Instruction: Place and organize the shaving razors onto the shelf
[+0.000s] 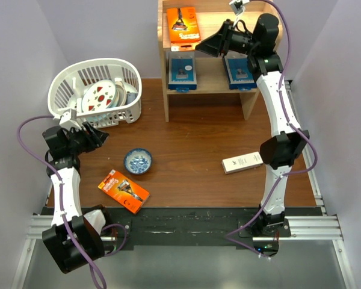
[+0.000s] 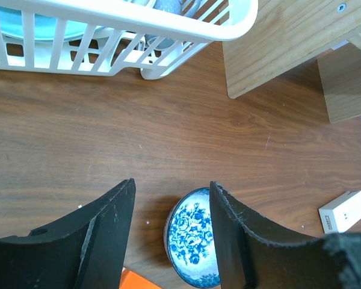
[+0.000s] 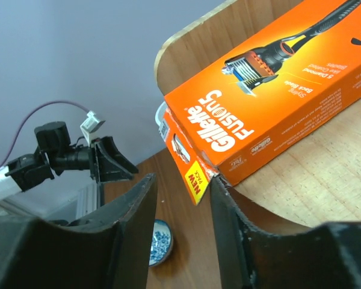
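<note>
An orange razor pack (image 1: 182,24) lies flat on the top tier of the pine shelf (image 1: 207,90). My right gripper (image 1: 203,47) is open at that pack's near end. In the right wrist view the pack (image 3: 271,108) rests on the shelf top (image 3: 325,174), and its corner sits just at the tip of the right finger (image 3: 228,205). Two blue razor packs (image 1: 182,72) (image 1: 237,71) stand on the lower tier. A second orange razor pack (image 1: 123,191) lies on the table at front left. My left gripper (image 1: 102,135) hangs open and empty over the table beside the basket.
A white slotted basket (image 1: 99,90) with dishes stands at back left. A blue-and-white bowl (image 1: 138,161) (image 2: 195,235) sits below the left gripper's fingers. A white box (image 1: 242,162) lies at right near my right arm.
</note>
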You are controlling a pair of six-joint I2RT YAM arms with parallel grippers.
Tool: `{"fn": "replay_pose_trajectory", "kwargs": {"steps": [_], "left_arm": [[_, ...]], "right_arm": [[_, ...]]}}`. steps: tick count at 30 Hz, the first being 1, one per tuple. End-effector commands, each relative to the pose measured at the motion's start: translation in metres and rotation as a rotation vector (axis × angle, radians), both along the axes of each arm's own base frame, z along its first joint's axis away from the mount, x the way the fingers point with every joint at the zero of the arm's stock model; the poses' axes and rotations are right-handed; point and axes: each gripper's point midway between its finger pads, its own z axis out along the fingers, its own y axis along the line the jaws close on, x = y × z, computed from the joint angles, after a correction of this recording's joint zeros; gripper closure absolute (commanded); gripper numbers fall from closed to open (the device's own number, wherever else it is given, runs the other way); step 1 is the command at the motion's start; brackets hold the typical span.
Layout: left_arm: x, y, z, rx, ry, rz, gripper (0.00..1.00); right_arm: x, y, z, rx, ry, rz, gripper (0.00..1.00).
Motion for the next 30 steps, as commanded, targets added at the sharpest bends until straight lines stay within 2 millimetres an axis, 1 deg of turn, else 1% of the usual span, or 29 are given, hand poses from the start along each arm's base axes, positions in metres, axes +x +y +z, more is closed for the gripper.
{"fn": "replay_pose_trajectory", "kwargs": {"steps": [1,4,6,8,11,13,14,15,17,18,22,23,25,28,29,30], "left_arm": [[0.003,0.001,0.012,0.006,-0.054,-0.008,0.43],[0.002,0.001,0.012,0.008,-0.058,-0.007,0.43],[0.001,0.0,0.01,0.005,-0.055,-0.006,0.43],[0.001,-0.001,0.011,0.004,-0.059,-0.008,0.43],[0.0,-0.001,0.01,0.0,-0.061,-0.004,0.43],[0.0,-0.002,0.009,-0.005,-0.063,-0.007,0.43],[0.0,-0.002,0.009,-0.008,-0.064,-0.004,0.43],[0.0,-0.002,0.007,-0.012,-0.063,-0.004,0.43],[0.0,-0.002,0.008,-0.012,-0.069,-0.003,0.43],[0.0,-0.002,0.008,-0.012,-0.069,-0.003,0.43],[-0.001,-0.003,0.009,-0.014,-0.069,-0.005,0.43],[-0.001,-0.003,0.009,-0.014,-0.069,-0.004,0.43],[-0.002,-0.003,0.009,-0.013,-0.068,-0.006,0.43],[-0.003,-0.004,0.011,-0.004,-0.074,-0.007,0.43],[-0.004,-0.003,0.011,0.0,-0.075,-0.007,0.43],[-0.005,-0.003,0.01,-0.001,-0.072,-0.005,0.43]], "right_arm": [[-0.014,-0.006,0.03,0.008,-0.077,-0.038,0.52],[-0.018,-0.002,0.032,-0.001,-0.086,-0.04,0.5],[-0.023,-0.002,0.035,-0.005,-0.085,-0.045,0.47],[-0.026,0.0,0.033,-0.015,-0.075,-0.05,0.44],[-0.03,0.0,0.03,-0.029,-0.067,-0.054,0.43],[-0.032,0.0,0.03,-0.031,-0.062,-0.061,0.47],[-0.034,0.003,0.029,-0.031,-0.06,-0.053,0.5],[-0.035,0.004,0.028,-0.033,-0.059,-0.053,0.55],[-0.038,0.008,0.029,-0.032,-0.06,-0.045,0.55],[-0.038,0.01,0.029,-0.032,-0.058,-0.045,0.54],[-0.029,0.008,0.026,-0.04,-0.053,-0.081,0.53],[-0.026,0.008,0.02,-0.052,-0.035,-0.09,0.53],[-0.023,0.004,0.016,-0.07,-0.036,-0.113,0.51],[-0.025,0.001,0.007,-0.086,-0.006,-0.118,0.49],[-0.024,0.0,-0.001,-0.094,0.018,-0.119,0.47],[-0.027,-0.002,0.001,-0.099,0.013,-0.119,0.46]]}}
